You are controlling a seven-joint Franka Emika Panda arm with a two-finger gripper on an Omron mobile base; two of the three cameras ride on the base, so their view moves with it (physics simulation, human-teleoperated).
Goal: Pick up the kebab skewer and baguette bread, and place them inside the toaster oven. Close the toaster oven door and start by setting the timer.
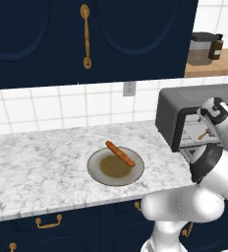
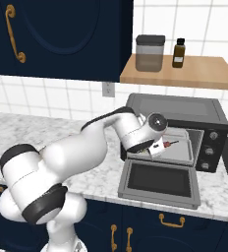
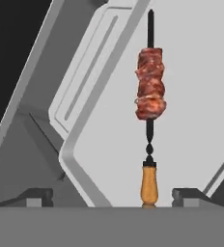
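In the left base view the baguette (image 1: pixel 120 153) lies across the plate (image 1: pixel 97 173) at 9 o'clock of the toaster oven (image 1: pixel 185 108), well apart from it on the counter (image 1: pixel 37 167). In the hand view the gripper (image 3: pixel 111 197) has its two tips spread wide, one to each side of the skewer (image 3: pixel 150 96), and neither tip touches the wooden handle at 6 o'clock. The skewer lies flat on the oven tray (image 3: pixel 191 120) with the meat toward 12 o'clock, so it appears released inside the cavity. In the right base view the door (image 2: pixel 157 183) lies folded down flat at 6 o'clock of the cavity. The step in hand is judged to be the withdrawal. Keep the jaws apart and back the hand straight out along the skewer's axis, toward 6 o'clock in the hand view. Avoid any sideways drift, which could knock the handle and roll the skewer. Lift clear of the lowered door before swinging toward the plate at 9 o'clock.
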